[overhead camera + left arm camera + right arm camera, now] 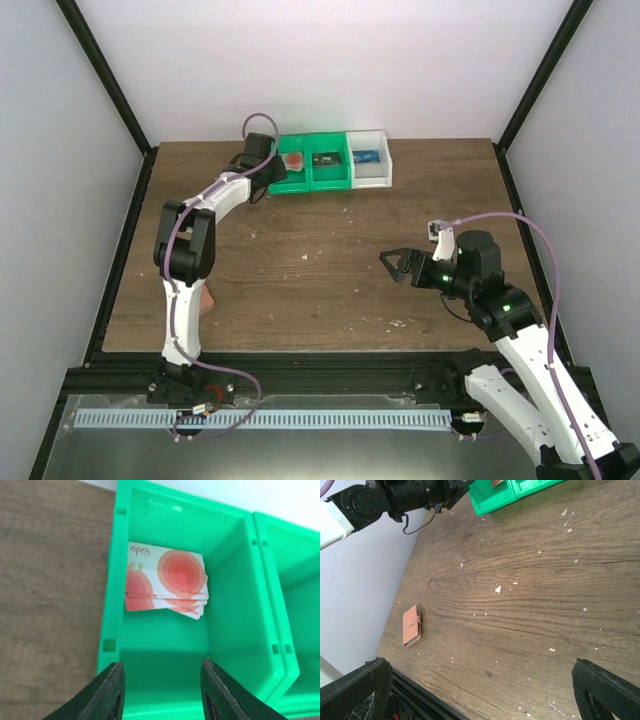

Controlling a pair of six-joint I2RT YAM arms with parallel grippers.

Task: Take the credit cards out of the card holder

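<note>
Green bin (pixel 235 605) walls ring the credit cards (pixel 165 582) — both arms' jaws spread, empty.

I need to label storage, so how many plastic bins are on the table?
3, side by side at the far edge of the table: the left green bin, holding the credit cards; the middle green bin; the white bin at the right end. None appears hidden.

A: Where does the top camera sit?
B: High behind both bases, looking down over the whole worktop (pixel 330 250).
A: And the wrists?
B: Left hangs close over the green bin (pixel 165 655); right skims low, facing left, sharing that bin.
</note>
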